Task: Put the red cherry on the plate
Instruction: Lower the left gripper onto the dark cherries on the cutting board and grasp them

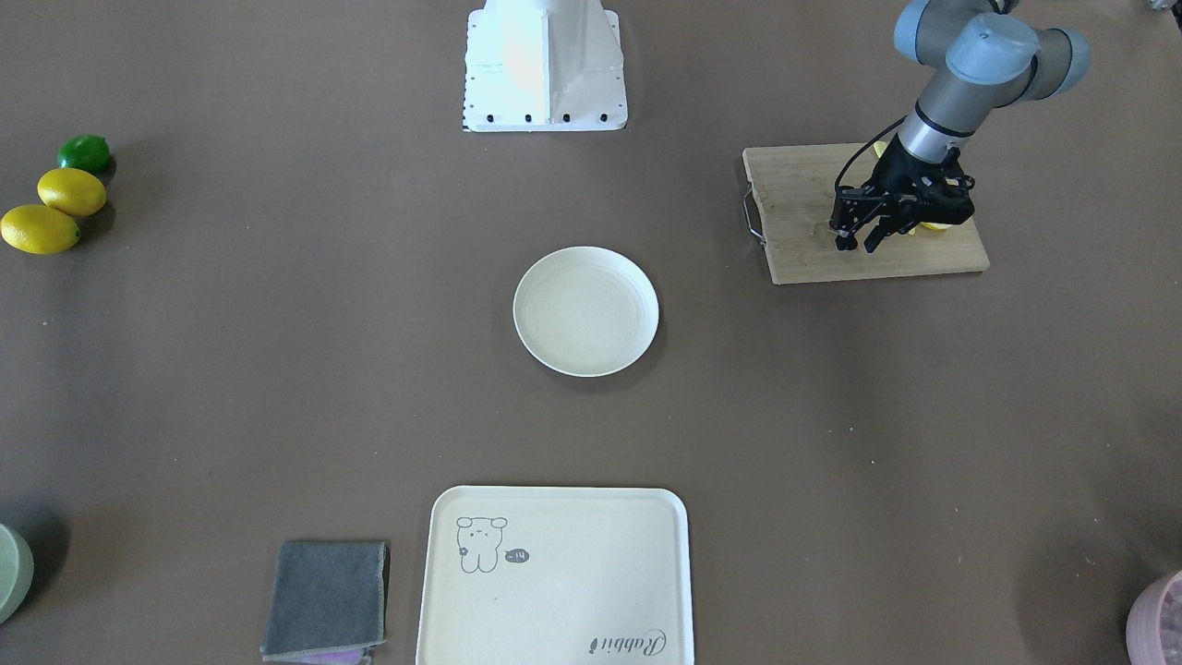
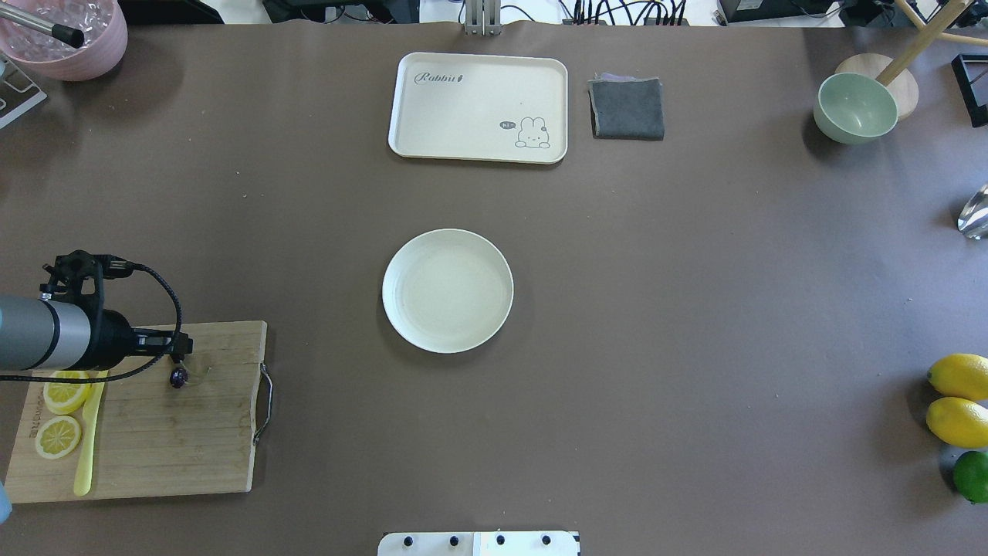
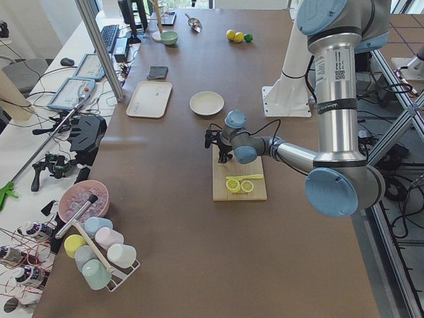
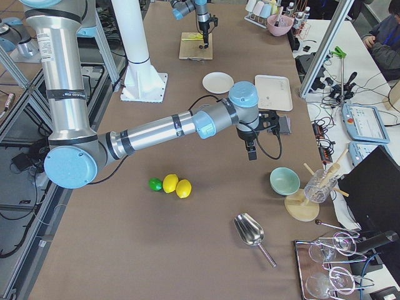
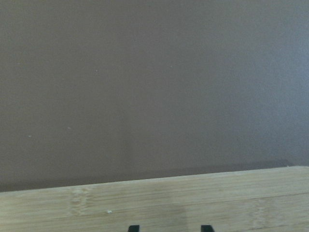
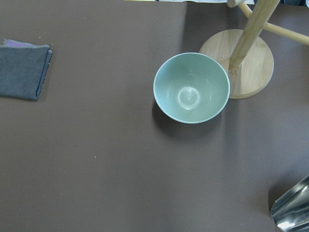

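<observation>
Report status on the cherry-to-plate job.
Left end effector open over cutting board; right end effector open. Red cherry on board, ungripped. Plate empty, path clear.

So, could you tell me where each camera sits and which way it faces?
Front-facing: across the table, looking steeply down at the plate; left arm at its right.
Overhead: behind the robot, looking forward and down; left arm at its left edge.
Exterior left: table's left end, looking along it; left arm near.
Exterior right: opposite end; right arm near.
Left wrist: low over the cutting board; fingertips show.
Right wrist: down on the green bowl; no robot parts.
Shared: front-facing and overhead both show the plate, from opposite sides.
</observation>
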`<move>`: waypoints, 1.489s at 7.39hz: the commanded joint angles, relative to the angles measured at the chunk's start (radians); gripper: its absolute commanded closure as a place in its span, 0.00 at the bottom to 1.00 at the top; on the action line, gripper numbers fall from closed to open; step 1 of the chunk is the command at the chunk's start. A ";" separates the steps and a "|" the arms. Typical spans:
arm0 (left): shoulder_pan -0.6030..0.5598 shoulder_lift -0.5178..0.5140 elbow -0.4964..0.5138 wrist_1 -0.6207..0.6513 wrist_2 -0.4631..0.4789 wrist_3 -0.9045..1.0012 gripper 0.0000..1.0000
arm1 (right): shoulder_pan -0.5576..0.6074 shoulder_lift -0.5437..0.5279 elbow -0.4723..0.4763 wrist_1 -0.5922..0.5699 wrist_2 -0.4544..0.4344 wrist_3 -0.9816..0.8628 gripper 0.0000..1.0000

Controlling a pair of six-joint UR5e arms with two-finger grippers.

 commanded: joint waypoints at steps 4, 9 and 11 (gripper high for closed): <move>0.005 0.000 0.005 0.001 0.002 -0.001 0.73 | 0.000 -0.001 0.000 0.000 -0.001 0.000 0.00; -0.007 -0.116 -0.042 0.015 -0.014 -0.027 1.00 | 0.003 -0.044 0.003 0.000 -0.008 -0.006 0.00; -0.007 -0.323 -0.020 0.160 -0.011 -0.115 1.00 | 0.013 -0.088 0.003 0.001 -0.021 -0.028 0.00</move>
